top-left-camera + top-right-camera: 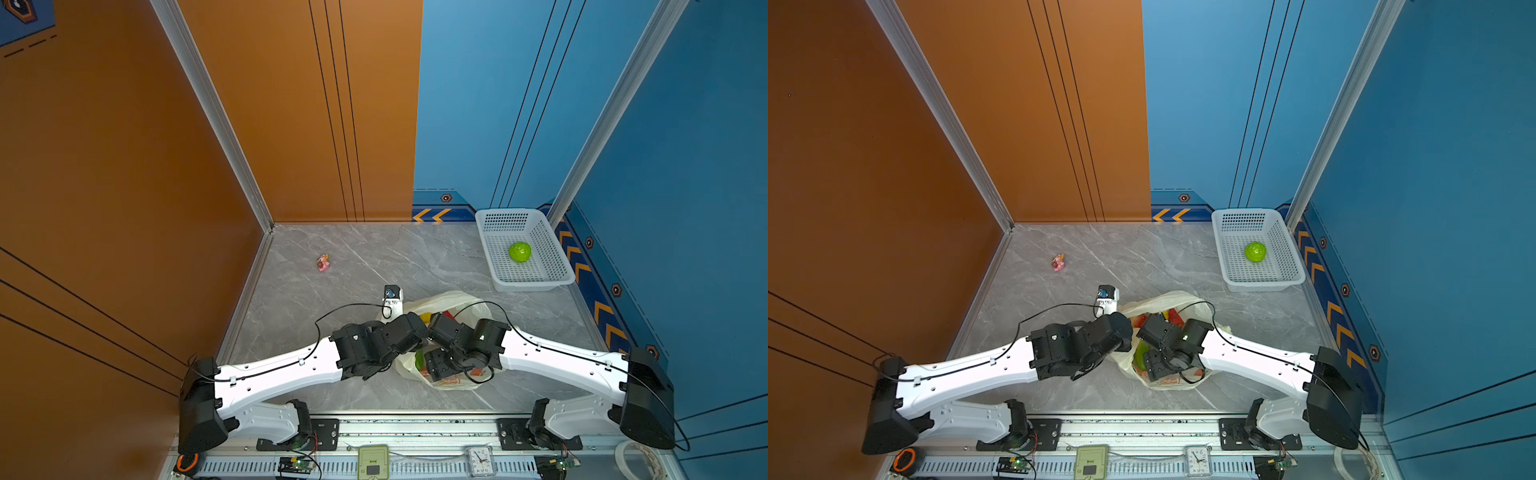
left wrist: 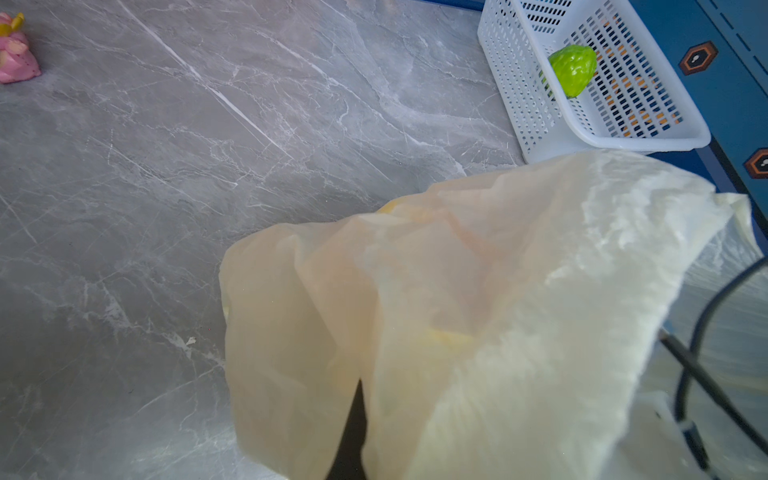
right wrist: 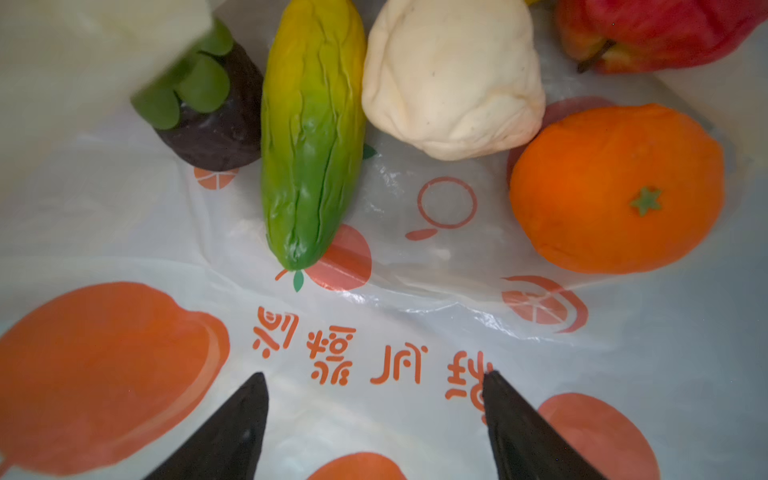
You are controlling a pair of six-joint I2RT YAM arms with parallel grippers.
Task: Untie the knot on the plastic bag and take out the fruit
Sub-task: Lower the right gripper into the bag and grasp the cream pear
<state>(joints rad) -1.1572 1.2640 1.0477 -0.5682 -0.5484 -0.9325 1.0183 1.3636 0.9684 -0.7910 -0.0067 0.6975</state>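
The pale-yellow plastic bag [image 1: 453, 301] [image 1: 1167, 299] lies at the table's front centre with both arms meeting over it. My left gripper [image 2: 356, 411] is shut on the plastic bag [image 2: 498, 291]; the film is draped over its jaws and held up. My right gripper [image 3: 374, 376] stands open inside the bag, above the orange-printed film [image 3: 374, 291], with nothing between its fingers. Just ahead of it lie fruit: a green-yellow long piece [image 3: 311, 137], a cream-white one [image 3: 453, 79], an orange [image 3: 615, 187], a red one [image 3: 656, 29] and a dark purple one [image 3: 216, 124]. The knot is out of view.
A white perforated basket [image 1: 498, 282] [image 1: 1229, 278] [image 2: 519, 124] stands at the back right against the blue wall, with a green bumpy fruit [image 1: 519, 252] [image 1: 1254, 252] [image 2: 572, 70] in it. A tiny pink figurine [image 1: 323, 263] [image 2: 16, 58] lies at the back left on the grey marble table.
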